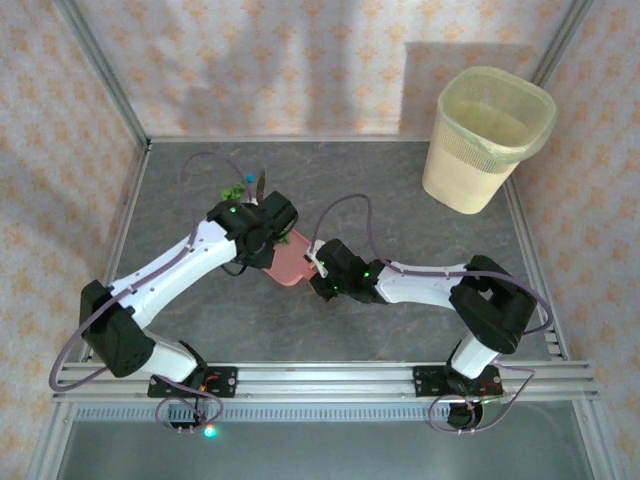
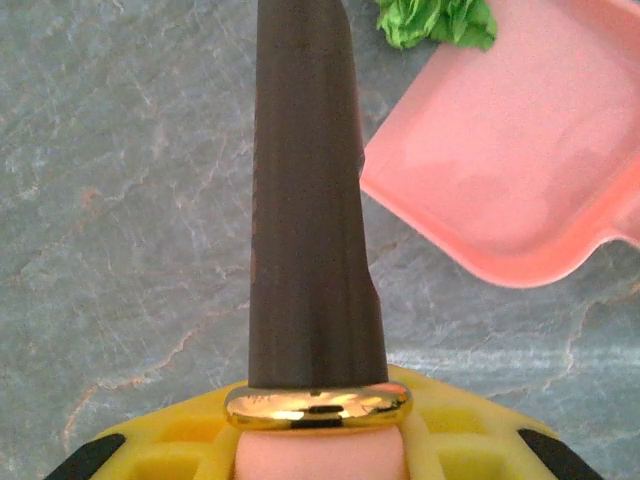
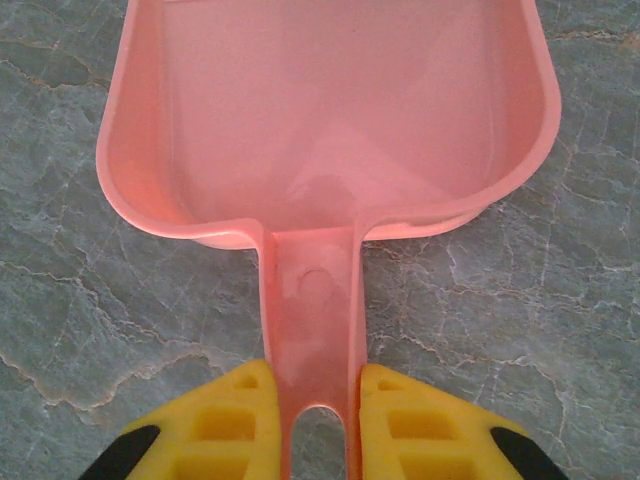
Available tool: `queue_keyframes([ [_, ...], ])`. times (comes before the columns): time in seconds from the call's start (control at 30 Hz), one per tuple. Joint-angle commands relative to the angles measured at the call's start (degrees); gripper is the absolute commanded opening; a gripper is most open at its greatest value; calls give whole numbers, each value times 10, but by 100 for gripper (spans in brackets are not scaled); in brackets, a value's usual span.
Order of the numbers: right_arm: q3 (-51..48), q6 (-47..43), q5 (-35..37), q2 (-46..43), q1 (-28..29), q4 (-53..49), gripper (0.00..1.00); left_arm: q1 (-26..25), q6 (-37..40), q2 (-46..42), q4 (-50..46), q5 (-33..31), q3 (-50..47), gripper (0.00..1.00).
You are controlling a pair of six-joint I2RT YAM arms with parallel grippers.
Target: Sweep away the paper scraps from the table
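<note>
Beside paper scraps [image 2: 437, 20], left fingers [image 2: 160, 450] grip brush [image 2: 310, 200]; right fingers [image 3: 230, 420], dustpan [image 3: 330, 110].

We find the dustpan [image 1: 288, 262] flat on the worktop [image 1: 400, 200] near its middle, its handle between the fingers of the right gripper [image 3: 318, 410] to its right. The brush [image 2: 310, 200], held in the left gripper [image 2: 318, 440], stands just left of the pan. Behind them lie paper scraps [image 1: 232, 190], one at the pan's lip. The bin [image 1: 490, 135] stands in the far right corner.

The pink plastic dustpan [image 3: 330, 120] looks smooth, faintly glossy. The dark grey stone-veined table [image 2: 120, 200] is matt; the green crumpled paper scrap [image 2: 435, 20] rough.
</note>
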Motion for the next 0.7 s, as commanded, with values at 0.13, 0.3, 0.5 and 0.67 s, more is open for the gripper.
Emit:
queue_keyframes([
  [0.13,5,3,40,-1,-8,-31,0,-26,-29,82,0,-49,54,0],
  [0.3,6,2,44,-2,-8,-32,0,-44,-19,96,3,-35,68,0],
  [0.5,4,2,49,-3,-8,-30,0,-64,3,69,4,-5,58,0],
  [0.67,3,0,53,0,-8,-29,0,-75,5,33,15,26,30,0],
])
